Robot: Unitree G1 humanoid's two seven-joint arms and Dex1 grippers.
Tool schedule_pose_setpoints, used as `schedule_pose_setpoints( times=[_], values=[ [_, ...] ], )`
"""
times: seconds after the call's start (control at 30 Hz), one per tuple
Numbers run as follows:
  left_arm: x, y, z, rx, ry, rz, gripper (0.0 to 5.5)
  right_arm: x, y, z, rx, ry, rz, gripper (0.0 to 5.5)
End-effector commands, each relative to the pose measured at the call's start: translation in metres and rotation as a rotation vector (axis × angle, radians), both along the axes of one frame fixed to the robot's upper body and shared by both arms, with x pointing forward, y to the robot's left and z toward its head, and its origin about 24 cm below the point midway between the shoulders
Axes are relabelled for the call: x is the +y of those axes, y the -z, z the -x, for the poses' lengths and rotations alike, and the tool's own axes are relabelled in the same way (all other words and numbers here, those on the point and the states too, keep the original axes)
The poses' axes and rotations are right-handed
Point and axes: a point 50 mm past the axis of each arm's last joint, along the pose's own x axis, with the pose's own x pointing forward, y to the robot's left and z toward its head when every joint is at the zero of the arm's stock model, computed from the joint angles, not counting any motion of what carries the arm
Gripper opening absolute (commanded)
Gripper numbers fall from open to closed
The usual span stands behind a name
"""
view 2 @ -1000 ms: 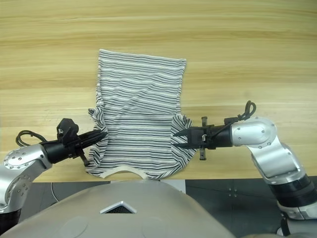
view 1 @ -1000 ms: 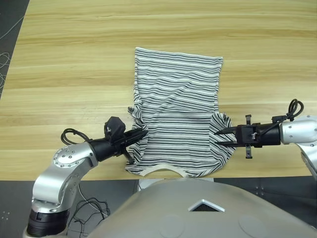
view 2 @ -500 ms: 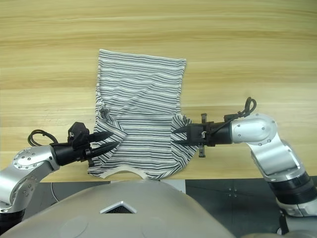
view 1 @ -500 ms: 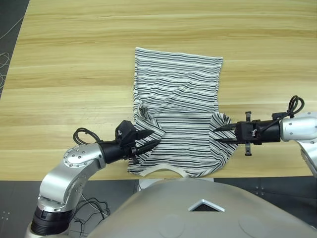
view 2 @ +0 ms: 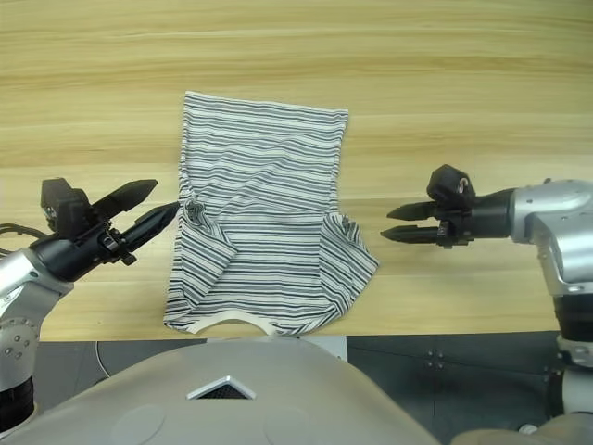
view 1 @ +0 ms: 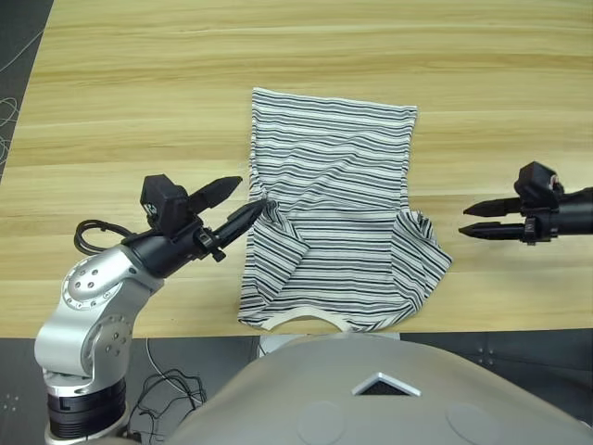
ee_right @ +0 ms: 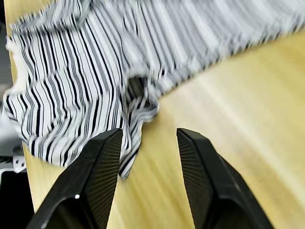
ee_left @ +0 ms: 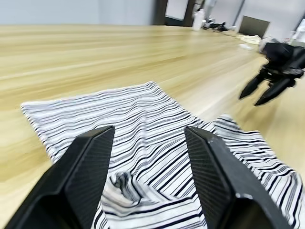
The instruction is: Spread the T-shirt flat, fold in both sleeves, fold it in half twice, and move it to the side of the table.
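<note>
A black-and-white striped cotton T-shirt (view 1: 334,185) lies on a light wooden table (view 1: 139,93), at the middle of its near half. The shirt's straight hem is at the far end. Its white-ribbed neckline (view 1: 310,322) sits at the near table edge.

The shirt's left side is turned in over the body, with a small bunched knot of fabric (view 1: 270,209) along that edge. On the right, the sleeve (view 1: 422,255) is folded partly inward and rumpled, and its lower corner juts out to the near right.

The left gripper (view 1: 252,193) is at the shirt's left edge with its two black fingers spread wide and nothing between them. The nearer fingertip is right at the bunched knot; whether it touches the cloth is not clear. In the left wrist view the striped fabric lies in the gap between the fingers (ee_left: 90,162).

The right gripper (view 1: 463,222) is over bare wood to the right of the shirt, apart from the sleeve. Its fingers are parted and it holds nothing.
</note>
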Motion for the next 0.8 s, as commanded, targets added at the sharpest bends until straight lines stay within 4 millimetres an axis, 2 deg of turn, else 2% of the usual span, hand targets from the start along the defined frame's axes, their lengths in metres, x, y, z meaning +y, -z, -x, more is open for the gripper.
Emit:
schedule_pose_setpoints(
  times=[0.03, 0.4, 0.8],
  values=[
    [0.000, 0.003, 0.004, 0.018, -0.027, -0.026, 2.75, -0.003, 0.008, 0.004, 0.099, 0.037, -0.021, 2.08],
    [-0.005, 0.012, 0.009, 0.055, -0.036, -0.045, 2.75, 0.000, 0.035, 0.023, 0.305, 0.129, -0.040, 2.08],
    [-0.008, 0.016, 0.010, 0.066, -0.043, -0.047, 2.75, 0.005, 0.050, 0.029, 0.349, 0.135, -0.029, 2.08]
  ],
)
